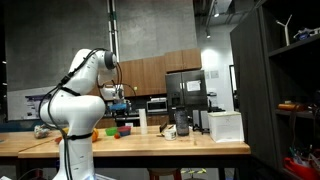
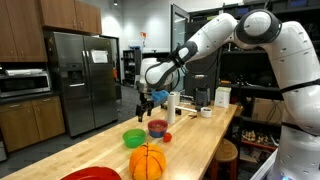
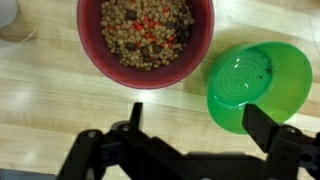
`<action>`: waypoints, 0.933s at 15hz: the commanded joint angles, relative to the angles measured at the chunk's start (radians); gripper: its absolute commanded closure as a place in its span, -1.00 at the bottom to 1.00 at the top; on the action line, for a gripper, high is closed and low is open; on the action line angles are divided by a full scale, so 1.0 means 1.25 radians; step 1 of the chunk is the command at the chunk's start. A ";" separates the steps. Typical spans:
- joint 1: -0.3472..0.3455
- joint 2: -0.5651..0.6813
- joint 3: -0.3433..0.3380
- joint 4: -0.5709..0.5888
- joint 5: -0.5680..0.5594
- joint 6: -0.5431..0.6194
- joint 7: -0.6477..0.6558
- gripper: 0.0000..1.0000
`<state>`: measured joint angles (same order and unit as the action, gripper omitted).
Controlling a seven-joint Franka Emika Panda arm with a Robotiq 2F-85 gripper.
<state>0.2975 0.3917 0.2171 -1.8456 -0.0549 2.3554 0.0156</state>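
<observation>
Red bowl (image 3: pixel 145 80) (full) just beyond claw (image 3: pixel 192 115)

An orange basketball (image 2: pixel 147 161) sits low in the frame on the long wooden countertop (image 2: pixel 205 135), with a red plate (image 2: pixel 90 174) at the bottom edge just left of it. A steel refrigerator (image 2: pixel 85 80) fills the left middle, and a microwave (image 2: pixel 22 83) sits at far left. In an exterior view, a white box (image 1: pixel 225 125) stands right of centre.
</observation>
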 commanded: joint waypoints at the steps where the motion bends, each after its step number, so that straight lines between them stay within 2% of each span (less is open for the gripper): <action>1: 0.000 0.001 0.000 0.002 0.000 -0.002 0.001 -1.00; 6: -0.001 0.000 0.002 0.002 0.002 -0.001 -0.004 -1.00; 14: 0.011 -0.034 -0.026 -0.032 -0.034 -0.027 0.074 -1.00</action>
<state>0.2993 0.3907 0.2092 -1.8487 -0.0661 2.3464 0.0516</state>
